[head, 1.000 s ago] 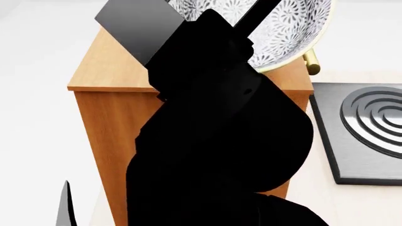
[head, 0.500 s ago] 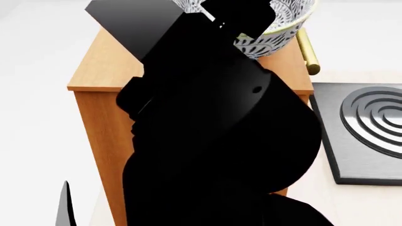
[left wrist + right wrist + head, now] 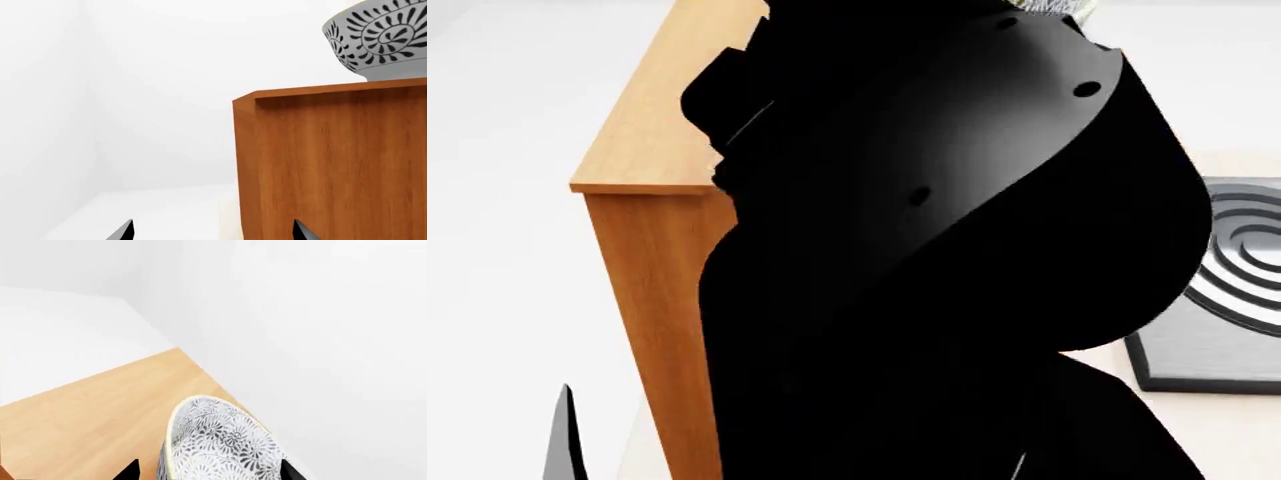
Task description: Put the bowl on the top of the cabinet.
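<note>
Right gripper (image 3: 208,471) shows in its own wrist view only as two dark fingertips (image 3: 128,471) at the picture's lower edge, one on either side of the bowl (image 3: 220,442); the tips stand apart with the bowl's yellowish rim and patterned wall between them, but whether the pads actually press on the bowl cannot be told. The bowl is seen edge-on and tilted there, over the pale wood-grain top of the cabinet (image 3: 87,415), towards the corner where the top meets the white wall.

From the left wrist view, the bowl (image 3: 380,42) sits at about 1 o'clock, its patterned underside meeting the upper edge of the cabinet (image 3: 333,160), whose orange-brown side fills the picture from 3 to 5 o'clock. Left gripper (image 3: 210,231) hangs low beside the cabinet, its two dark tips spread wide with nothing between them.

From the head view, the black right arm (image 3: 961,250) covers most of the picture. The cabinet (image 3: 647,150) shows at 9 to 10 o'clock, a sliver of the bowl (image 3: 1054,8) peeks out at 12 to 1 o'clock, and a grey hob (image 3: 1228,320) with ringed burner lies at 3 o'clock.
</note>
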Motion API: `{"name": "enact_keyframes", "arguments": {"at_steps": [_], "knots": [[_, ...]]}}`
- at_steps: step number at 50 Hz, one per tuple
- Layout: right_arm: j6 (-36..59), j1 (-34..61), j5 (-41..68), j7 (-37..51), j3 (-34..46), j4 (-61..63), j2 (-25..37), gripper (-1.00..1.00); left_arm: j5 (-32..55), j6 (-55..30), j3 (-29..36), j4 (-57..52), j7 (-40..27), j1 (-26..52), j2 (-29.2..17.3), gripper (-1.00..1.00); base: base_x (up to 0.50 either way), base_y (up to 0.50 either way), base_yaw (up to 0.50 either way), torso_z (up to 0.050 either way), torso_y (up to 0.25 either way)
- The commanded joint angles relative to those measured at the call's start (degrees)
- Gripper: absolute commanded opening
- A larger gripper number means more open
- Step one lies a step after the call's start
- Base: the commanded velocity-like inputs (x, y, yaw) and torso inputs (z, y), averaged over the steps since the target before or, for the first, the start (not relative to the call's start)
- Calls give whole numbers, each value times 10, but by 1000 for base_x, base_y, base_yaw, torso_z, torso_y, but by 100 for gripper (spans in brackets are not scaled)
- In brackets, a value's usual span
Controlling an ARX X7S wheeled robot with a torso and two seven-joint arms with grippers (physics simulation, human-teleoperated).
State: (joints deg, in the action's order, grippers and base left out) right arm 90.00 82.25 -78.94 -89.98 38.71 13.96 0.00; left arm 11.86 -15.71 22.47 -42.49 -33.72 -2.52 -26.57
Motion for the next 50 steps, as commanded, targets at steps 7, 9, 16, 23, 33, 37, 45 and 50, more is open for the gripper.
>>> {"name": "enact_keyframes", "arguments": {"at_steps": [7,9,16,23,33,37,45,50], "knots": [[0,128,-11,0,-84,-40,0,100,1,-3,-1,-5,-3,0,-3,100,0,0,0,0,0],[0,136,-27,0,-76,-47,0,100,2,-7,-1,-8,-4,2,-3,100,0,0,0,0,0],[0,167,-56,0,-62,-62,0,100,1,-7,3,-8,-4,3,-2,100,0,0,0,0,0],[0,148,-86,0,-60,-33,12,100,2,-7,3,-8,-5,3,-2,100,0,0,0,0,0],[-123,-17,-158,0,-179,111,0,100,-3,-5,8,-6,-7,4,-1,100,0,0,0,0,0],[-157,-84,-176,0,-202,169,0,100,-1,-8,9,-5,-6,7,-1,100,0,0,0,0,0],[-209,-207,-209,0,-242,279,0,100,0,-3,7,-4,-6,5,-3,100,0,0,0,0,0],[-217,-246,-213,0,-261,314,0,100,1,-5,6,-6,-8,5,-4,100,0,0,0,0,0]]}}
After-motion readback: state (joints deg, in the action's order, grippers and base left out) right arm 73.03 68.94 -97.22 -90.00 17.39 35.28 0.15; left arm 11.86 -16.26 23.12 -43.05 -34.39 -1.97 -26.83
